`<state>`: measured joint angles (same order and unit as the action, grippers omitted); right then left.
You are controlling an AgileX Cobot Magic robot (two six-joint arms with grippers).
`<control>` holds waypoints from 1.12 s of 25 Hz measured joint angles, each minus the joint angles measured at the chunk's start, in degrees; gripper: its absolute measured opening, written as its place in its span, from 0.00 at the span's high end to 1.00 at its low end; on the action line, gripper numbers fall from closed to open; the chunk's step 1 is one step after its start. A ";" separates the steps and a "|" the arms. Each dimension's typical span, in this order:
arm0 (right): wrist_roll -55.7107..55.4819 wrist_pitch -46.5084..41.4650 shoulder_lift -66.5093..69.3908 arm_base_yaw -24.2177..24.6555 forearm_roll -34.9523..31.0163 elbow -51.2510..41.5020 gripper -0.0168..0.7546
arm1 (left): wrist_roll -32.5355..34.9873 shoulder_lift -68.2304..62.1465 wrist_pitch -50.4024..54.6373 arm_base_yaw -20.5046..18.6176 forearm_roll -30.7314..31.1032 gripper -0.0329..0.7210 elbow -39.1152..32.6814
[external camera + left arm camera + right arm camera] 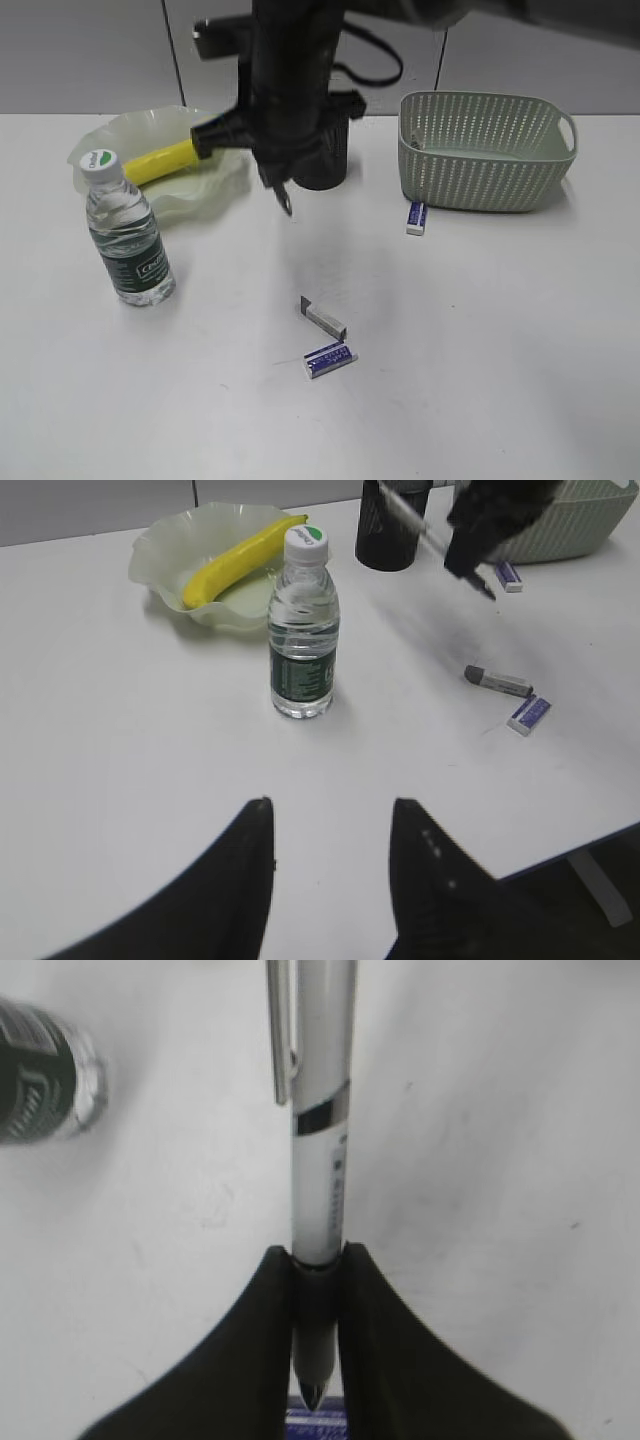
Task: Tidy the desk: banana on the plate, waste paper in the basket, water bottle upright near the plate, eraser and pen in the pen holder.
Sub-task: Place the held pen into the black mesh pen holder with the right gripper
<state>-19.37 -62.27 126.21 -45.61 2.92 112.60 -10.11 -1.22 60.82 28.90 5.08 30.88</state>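
1. The right gripper [318, 1290] is clamped on the pen [320, 1140], pinching it low down near the tip end, so most of the barrel and the clip stick out past the fingers. In the exterior view the pen tip [284, 203] pokes out under the arm, up in the air just in front of the black mesh pen holder [325, 160].

2. My guess on handling: the pen is light and stiff, but that smooth silvery barrel looks slippery and a grip that close to one end could let it swivel. Holding nearer the middle would probably be steadier.

3. The left gripper [330, 865] is parted with nothing between its fingers, hanging over bare desk [120, 750] in front of the water bottle [303, 630].

4. The right wrist view shows the pinch itself up close. It shows nothing of the holder, though.

5. The exterior and left wrist views show everything else: banana [160, 160] already on the plate [215, 195], bottle upright near it, an eraser [330, 359] and a small grey piece [324, 317] on the desk, another eraser [416, 217] beside the basket [485, 150].
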 joint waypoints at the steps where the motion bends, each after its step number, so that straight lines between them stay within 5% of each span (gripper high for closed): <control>1: 0.00 1.19 -1.57 0.00 2.13 0.12 0.84 | 0.00 0.00 0.00 0.00 0.00 0.57 0.00; 6: -3.01 8.48 -4.92 2.13 10.76 0.37 0.84 | 0.00 0.00 0.00 0.00 0.00 0.57 0.00; 15: -3.98 25.92 -2.54 10.81 12.59 0.37 0.84 | 0.00 0.00 0.00 0.00 0.00 0.57 0.00; 21: -4.00 37.77 2.57 11.37 14.79 0.32 0.84 | 0.00 0.00 0.00 0.00 0.00 0.57 0.00; 28: -4.00 40.10 6.41 11.46 22.32 0.32 0.84 | 0.00 0.00 0.00 0.00 0.00 0.57 0.00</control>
<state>-23.38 -22.17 132.63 -34.15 25.24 112.92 -10.11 -1.22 60.82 28.90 5.08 30.88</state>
